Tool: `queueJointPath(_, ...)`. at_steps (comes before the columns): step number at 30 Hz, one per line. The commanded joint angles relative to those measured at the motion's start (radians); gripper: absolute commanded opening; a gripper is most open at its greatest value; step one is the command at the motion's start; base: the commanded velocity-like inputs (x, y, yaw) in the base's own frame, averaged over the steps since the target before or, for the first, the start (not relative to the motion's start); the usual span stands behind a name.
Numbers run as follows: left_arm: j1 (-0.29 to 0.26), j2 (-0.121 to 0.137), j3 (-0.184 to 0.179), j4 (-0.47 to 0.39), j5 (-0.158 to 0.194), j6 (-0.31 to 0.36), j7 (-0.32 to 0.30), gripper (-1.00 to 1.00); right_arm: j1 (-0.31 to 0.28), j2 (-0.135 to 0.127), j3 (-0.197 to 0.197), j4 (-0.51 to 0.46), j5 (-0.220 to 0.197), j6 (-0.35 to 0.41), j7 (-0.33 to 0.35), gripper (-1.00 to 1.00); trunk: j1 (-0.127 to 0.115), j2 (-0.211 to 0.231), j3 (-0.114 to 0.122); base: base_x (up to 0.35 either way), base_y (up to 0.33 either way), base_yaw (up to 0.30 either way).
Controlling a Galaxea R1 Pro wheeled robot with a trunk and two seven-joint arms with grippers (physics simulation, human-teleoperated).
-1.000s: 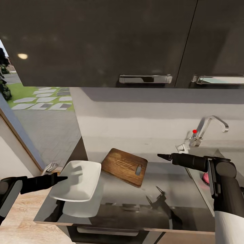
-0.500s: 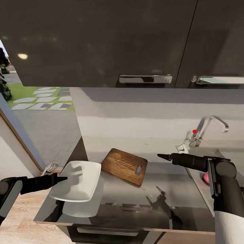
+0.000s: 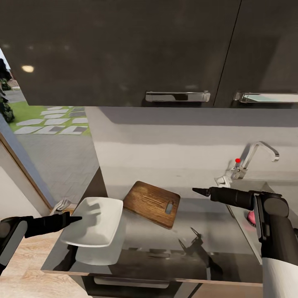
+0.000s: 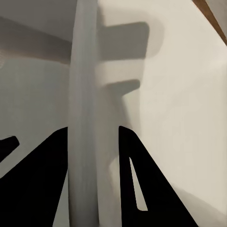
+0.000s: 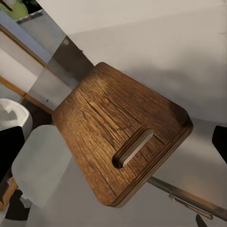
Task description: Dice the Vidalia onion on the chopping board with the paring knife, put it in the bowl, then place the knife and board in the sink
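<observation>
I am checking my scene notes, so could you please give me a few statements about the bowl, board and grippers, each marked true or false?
1. The left gripper has its jaws closed on the bowl rim. True.
2. The chopping board lies inside the sink. False: it lies on the countertop.
3. The right gripper holds the board. False: it hovers above the countertop, holding nothing.
4. The board's handle slot is at its end nearer the sink. True.

Both arms reaching forward
Left tool (image 3: 76, 218) is pinching something thin between its fingers (image 4: 52, 179); right tool (image 3: 194, 190) is pointing left, fingertips wide apart.
</observation>
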Motion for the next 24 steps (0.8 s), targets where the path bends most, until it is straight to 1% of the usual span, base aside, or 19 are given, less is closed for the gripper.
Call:
queueJointPath(1,-0.001,-0.001,0.001,0.0,0.0,0.005,-0.001,1.0,-0.001,0.0,-0.001,-0.001,0.01,0.006,0.01,1.0,0.001,-0.002,-0.002,0.0,0.0,0.0)
queueJointPath(3,-0.001,-0.002,0.001,-0.001,0.0,0.004,0.014,1.0,-0.001,0.0,-0.001,-0.001,0.01,0.006,0.01,1.0,0.001,-0.002,-0.002,0.0,0.0,0.0)
queueJointPath(7,-0.001,-0.002,0.001,-0.001,0.0,0.004,0.024,1.0,-0.001,0.0,-0.001,-0.001,0.01,0.006,0.01,1.0,0.001,-0.002,-0.002,0.0,0.0,0.0)
queueJointPath(17,-0.001,-0.002,0.001,-0.001,0.0,0.004,0.028,1.0,-0.001,0.0,-0.001,-0.001,0.01,0.006,0.01,1.0,0.001,-0.002,-0.002,0.0,0.0,0.0)
queueJointPath(24,-0.001,0.006,0.01,-0.004,0.001,0.005,0.025,1.0,-0.001,-0.001,-0.002,-0.001,0.01,0.006,0.01,1.0,0.001,-0.002,-0.002,0.0,0.0,0.0)
